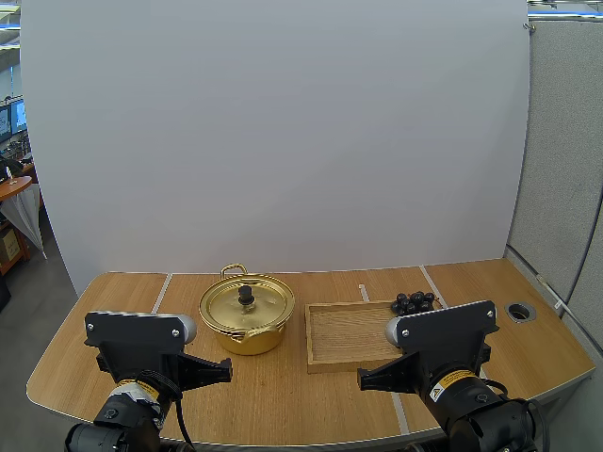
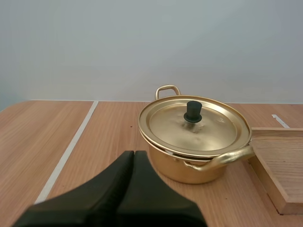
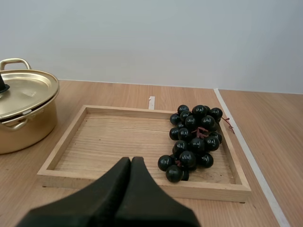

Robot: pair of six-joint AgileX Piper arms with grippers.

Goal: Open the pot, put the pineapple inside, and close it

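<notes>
A gold pot (image 1: 247,316) with two handles stands left of centre on the table, its lid (image 2: 194,124) on and a black knob (image 2: 192,111) upright in the middle. My left gripper (image 2: 133,153) is shut on nothing, hovering short of the pot's front. To the right lies a wooden tray (image 1: 350,335) holding a bunch of dark grapes (image 3: 193,138) at its far right corner. My right gripper (image 3: 131,161) is shut too, just in front of the tray's near rim (image 3: 142,182). No pineapple is visible.
Pale tape lines (image 2: 71,149) run across the wooden tabletop. A round cable hole (image 1: 520,311) sits near the right edge. A white backdrop closes off the table's far side. Open table lies left of the pot.
</notes>
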